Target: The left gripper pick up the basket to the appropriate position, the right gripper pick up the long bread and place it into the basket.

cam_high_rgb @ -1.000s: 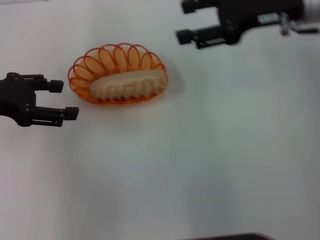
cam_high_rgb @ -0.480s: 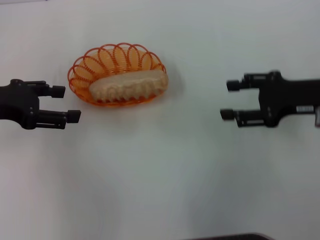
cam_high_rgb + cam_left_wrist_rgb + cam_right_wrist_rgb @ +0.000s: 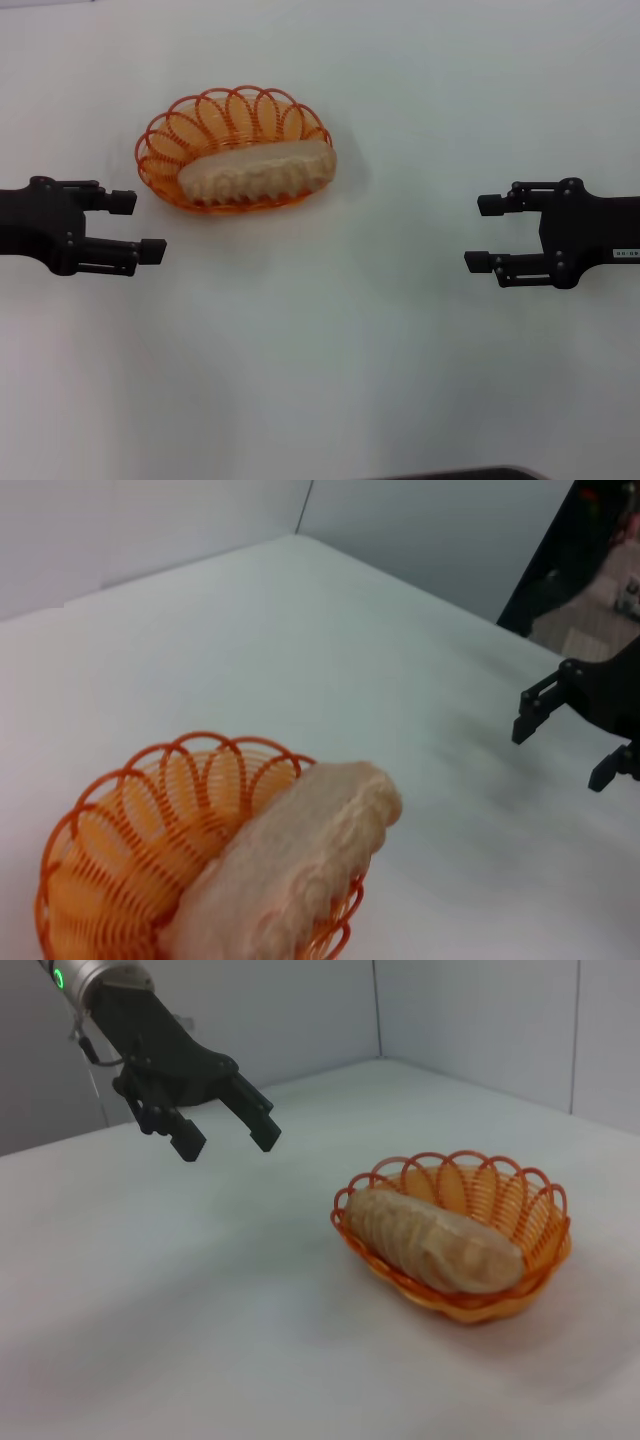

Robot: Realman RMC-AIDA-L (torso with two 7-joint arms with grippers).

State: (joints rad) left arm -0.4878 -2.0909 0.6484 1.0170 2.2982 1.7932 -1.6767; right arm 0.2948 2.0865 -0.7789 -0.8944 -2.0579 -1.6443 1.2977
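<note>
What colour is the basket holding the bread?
Orange wire, see-through, with a looped rim: the basket. Clearest in the right wrist view.

The right tool has swung from the far side of the counter, beyond the basket, to the robot's right side, where it now hangs low and level with its fingers spread, well clear of the basket. The left tool has eased slightly nearer the robot and a little lower, its fingers parted as before.

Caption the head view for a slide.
Long pale ridged bread lies in oval orange wire basket; both black pincers, left and right, open and clear.
</note>
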